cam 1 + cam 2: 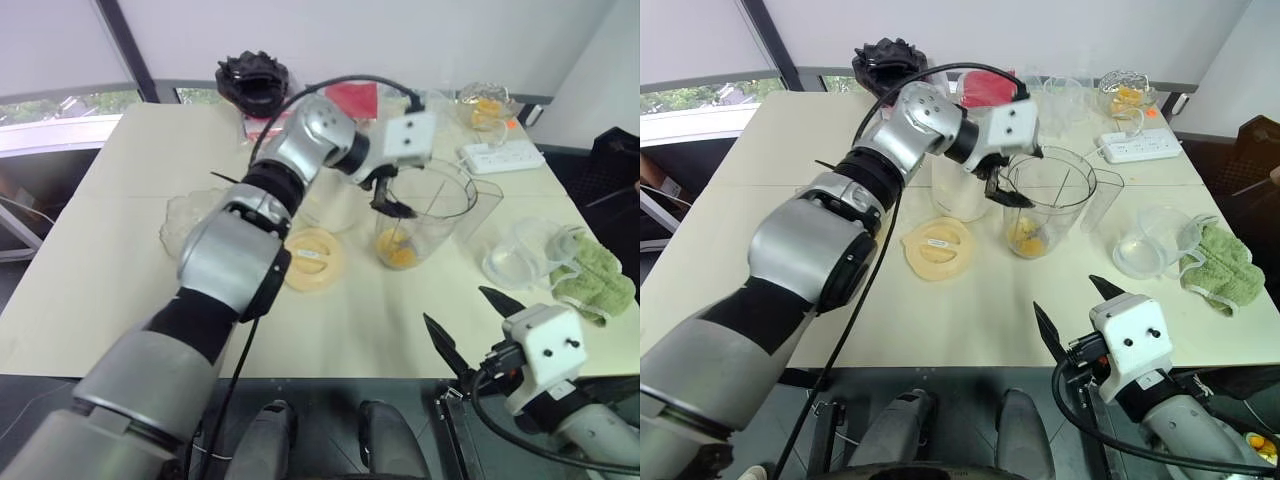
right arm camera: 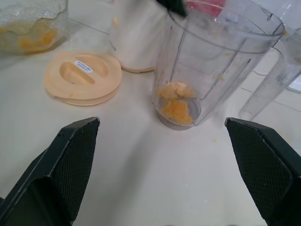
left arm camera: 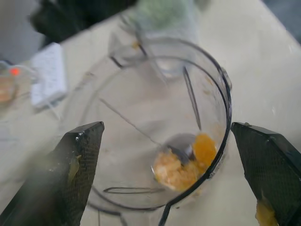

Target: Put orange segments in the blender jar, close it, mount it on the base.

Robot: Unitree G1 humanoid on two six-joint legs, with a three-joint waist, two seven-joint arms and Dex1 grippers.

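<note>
On the counter (image 1: 120,250), left to right: a crinkled clear bowl (image 2: 28,23) w/ orange bits in it, then a flat pale-yellow lid (image 1: 313,259) w/ a small white label, text too small to read. Just behind the lid stands the cream-white base (image 1: 952,190), partly hidden by the left arm. Beside it to the right is the blender jar (image 1: 425,215), upright, no lid on; the orange segments (image 2: 175,102) lie at its bottom, near the blade hub. The left gripper (image 1: 390,200) hangs over the jar rim, fingers wide apart & holding nothing; bits of pulp stick on the fingers (image 3: 75,165). Behind the jar is a red item (image 1: 352,98), a white power strip (image 1: 500,156) & a clear tub (image 1: 485,105) w/ more orange pieces. Right of the jar: an empty clear tub (image 1: 520,255), then a green cloth (image 1: 595,275). The right gripper (image 1: 470,335) is at the near counter edge, also fully spread, empty, well apart from the jar.
</note>
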